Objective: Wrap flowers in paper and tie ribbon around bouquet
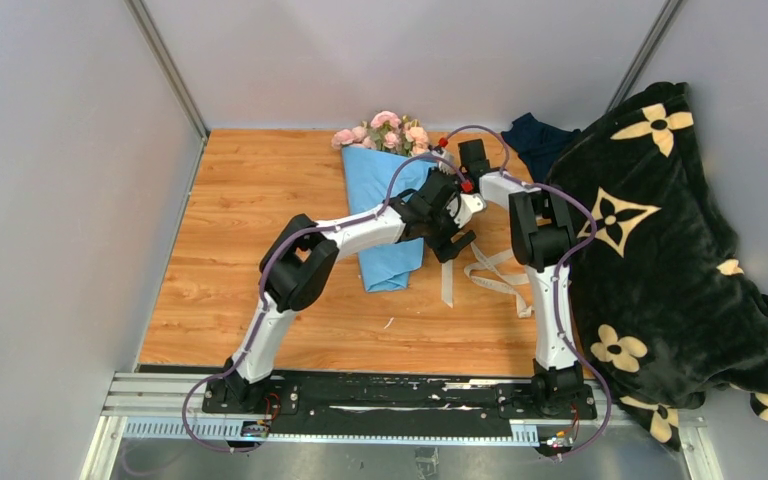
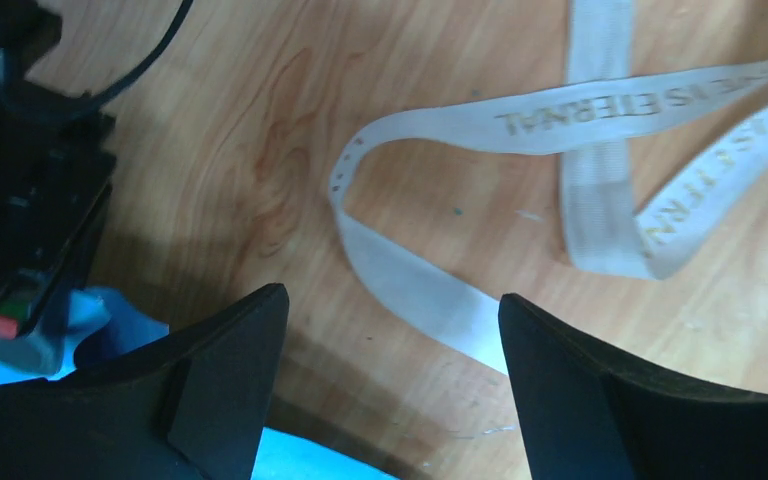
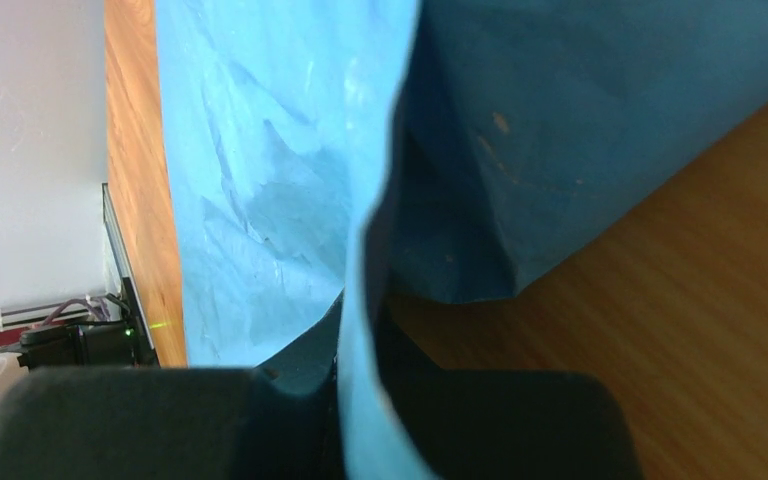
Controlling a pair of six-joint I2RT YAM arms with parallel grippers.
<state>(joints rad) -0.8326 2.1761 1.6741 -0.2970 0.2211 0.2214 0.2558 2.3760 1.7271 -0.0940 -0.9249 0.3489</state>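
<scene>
The right gripper is clenched on an edge of the paper, which rises between its jaws — the left gripper hangs released over the ribbon on the table. From above, the arms hide that pinch; flowers poke from the paper's far end

One sheet of paper, one bunch of flowers at twelve o'clock, one ribbon at three o'clock, one blanket, one dark cloth, two arms.
</scene>
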